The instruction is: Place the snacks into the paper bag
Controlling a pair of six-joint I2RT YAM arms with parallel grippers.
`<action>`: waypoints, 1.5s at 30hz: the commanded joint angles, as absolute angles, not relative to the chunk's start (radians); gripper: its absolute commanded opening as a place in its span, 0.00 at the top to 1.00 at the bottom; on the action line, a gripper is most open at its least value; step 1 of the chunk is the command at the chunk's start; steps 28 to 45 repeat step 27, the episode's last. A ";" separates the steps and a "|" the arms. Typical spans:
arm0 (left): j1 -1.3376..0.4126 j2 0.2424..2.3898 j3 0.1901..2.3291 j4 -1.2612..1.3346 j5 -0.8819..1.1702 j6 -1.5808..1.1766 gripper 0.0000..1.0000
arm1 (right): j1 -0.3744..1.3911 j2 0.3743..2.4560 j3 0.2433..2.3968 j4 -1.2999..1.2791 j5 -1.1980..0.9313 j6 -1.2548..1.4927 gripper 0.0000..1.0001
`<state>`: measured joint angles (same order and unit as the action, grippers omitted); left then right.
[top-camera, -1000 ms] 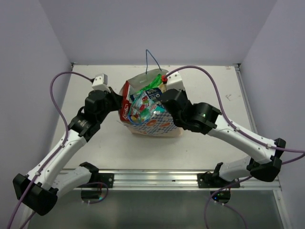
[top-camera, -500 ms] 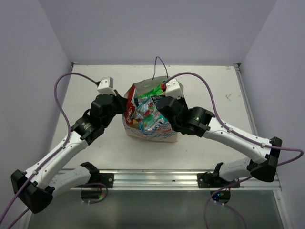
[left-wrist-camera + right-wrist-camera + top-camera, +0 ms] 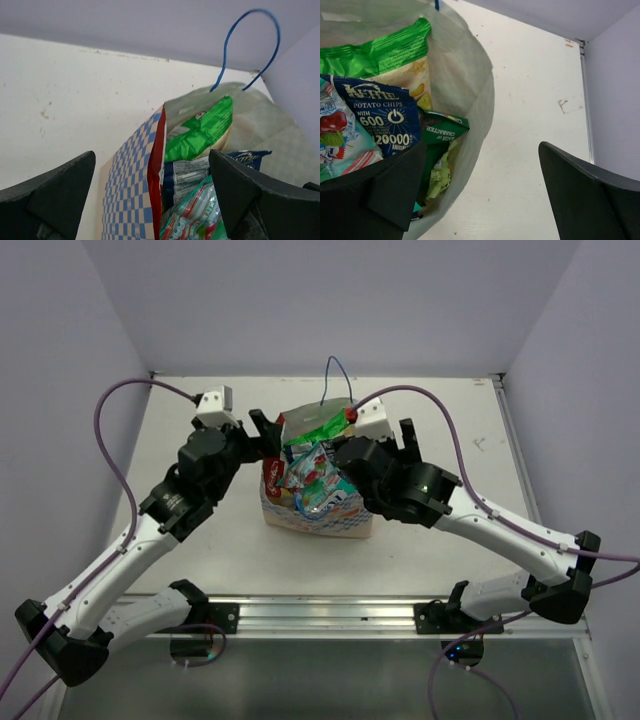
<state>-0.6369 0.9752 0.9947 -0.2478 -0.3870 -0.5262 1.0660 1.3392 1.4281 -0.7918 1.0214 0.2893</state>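
Between left claw [image 3: 151, 156] and right claw [image 3: 481, 150], both agape, the paper bag [image 3: 330, 525] of snacks [image 3: 305, 475]

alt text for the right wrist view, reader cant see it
An open paper bag seen from above, holding a dark blue packet, a green-white chip bag, a dark green packet and a candy packet. The right pincer is open in the foreground, white table beyond.

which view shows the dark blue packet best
Right wrist: the dark blue packet shows its printed face, close and readable. Left wrist catches only its top edge; top external hardly shows it among the other snacks.
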 commanded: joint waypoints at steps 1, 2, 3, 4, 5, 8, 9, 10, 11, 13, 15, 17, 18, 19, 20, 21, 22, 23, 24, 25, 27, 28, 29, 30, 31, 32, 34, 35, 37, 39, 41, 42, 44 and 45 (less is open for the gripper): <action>-0.643 0.957 1.115 -0.124 -0.477 -0.378 0.00 | 1.068 1.272 1.500 -0.733 1.124 0.244 0.01; -0.644 0.954 1.152 -0.112 -0.492 -0.326 0.00 | 1.069 1.263 1.509 -0.733 1.141 0.241 0.01; -0.643 0.951 1.163 -0.097 -0.520 -0.299 0.00 | 1.068 1.258 1.529 -0.730 1.178 0.221 0.01; -0.644 0.939 1.175 -0.065 -0.540 -0.246 0.00 | 1.068 1.250 1.532 -0.723 1.202 0.206 0.01; -0.644 0.933 1.184 -0.052 -0.593 -0.220 0.00 | 1.068 1.244 1.529 -0.715 1.227 0.193 0.01; -0.637 0.937 1.164 0.018 -0.699 -0.105 0.00 | 1.066 1.201 1.490 -0.687 1.319 0.170 0.01; -0.626 0.959 1.148 0.017 -0.696 -0.091 0.00 | 1.066 1.177 1.458 -0.680 1.345 0.178 0.01; -0.605 0.971 1.143 0.003 -0.678 -0.104 0.00 | 1.066 1.164 1.444 -0.678 1.380 0.187 0.01; -0.536 0.983 1.135 -0.044 -0.576 -0.123 0.00 | 1.066 1.152 1.410 -0.675 1.403 0.199 0.01; -0.418 1.024 1.117 -0.098 -0.438 -0.214 0.00 | 1.066 1.111 1.382 -0.678 1.461 0.216 0.01; -0.261 1.048 1.074 -0.095 -0.301 -0.250 0.00 | 1.066 1.062 1.345 -0.698 1.470 0.242 0.01; -0.184 1.049 1.049 -0.072 -0.250 -0.261 0.00 | 1.065 1.028 1.307 -0.699 1.476 0.244 0.01; -0.169 1.055 1.045 -0.061 -0.236 -0.264 0.00 | 1.063 1.000 1.295 -0.704 1.480 0.247 0.01; -0.155 1.061 1.048 -0.061 -0.220 -0.267 0.00 | 1.058 0.988 1.286 -0.713 1.485 0.258 0.01; -0.131 1.068 1.052 -0.061 -0.192 -0.270 0.00 | 1.055 0.977 1.269 -0.733 1.491 0.276 0.01; -0.121 1.077 1.054 -0.064 -0.180 -0.271 0.00 | 1.054 0.968 1.263 -0.745 1.493 0.290 0.01; -0.115 1.080 1.057 -0.066 -0.170 -0.276 0.00 | 1.048 0.956 1.259 -0.759 1.491 0.305 0.01; -0.107 1.083 1.055 -0.066 -0.160 -0.278 0.00 | 1.042 0.951 1.249 -0.767 1.483 0.319 0.01; -0.103 1.085 1.055 -0.064 -0.156 -0.278 0.00 | 1.037 0.948 1.244 -0.773 1.471 0.325 0.01; -0.101 1.086 1.052 -0.064 -0.155 -0.281 0.00 | 1.020 0.946 1.241 -0.773 1.459 0.327 0.01; -0.098 1.086 1.051 -0.066 -0.152 -0.273 0.00 | 1.015 0.946 1.238 -0.793 1.463 0.357 0.01; -0.098 1.086 1.051 -0.066 -0.152 -0.273 0.00 | 1.015 0.946 1.238 -0.793 1.463 0.357 0.01; -0.098 1.086 1.051 -0.066 -0.152 -0.273 0.00 | 1.015 0.946 1.238 -0.793 1.463 0.357 0.01; -0.098 1.086 1.051 -0.066 -0.152 -0.273 0.00 | 1.015 0.946 1.238 -0.793 1.463 0.357 0.01; -0.098 1.086 1.051 -0.066 -0.152 -0.273 0.00 | 1.015 0.946 1.238 -0.793 1.463 0.357 0.01; -0.098 1.086 1.051 -0.066 -0.152 -0.273 0.00 | 1.015 0.946 1.238 -0.793 1.463 0.357 0.01; -0.098 1.086 1.051 -0.066 -0.152 -0.273 0.00 | 1.015 0.946 1.238 -0.793 1.463 0.357 0.01; -0.098 1.086 1.051 -0.066 -0.152 -0.273 0.00 | 1.015 0.946 1.238 -0.793 1.463 0.357 0.01; -0.098 1.086 1.051 -0.066 -0.152 -0.273 0.00 | 1.015 0.946 1.238 -0.793 1.463 0.357 0.01; -0.098 1.086 1.051 -0.066 -0.152 -0.273 0.00 | 1.015 0.946 1.238 -0.793 1.463 0.357 0.01; -0.098 1.086 1.051 -0.066 -0.152 -0.273 0.00 | 1.015 0.946 1.238 -0.793 1.463 0.357 0.01; -0.098 1.086 1.051 -0.066 -0.152 -0.273 0.00 | 1.015 0.946 1.238 -0.793 1.463 0.357 0.01; -0.098 1.086 1.051 -0.066 -0.152 -0.273 0.00 | 1.015 0.946 1.238 -0.793 1.463 0.357 0.01; -0.098 1.086 1.051 -0.066 -0.152 -0.273 0.00 | 1.015 0.946 1.238 -0.793 1.463 0.357 0.01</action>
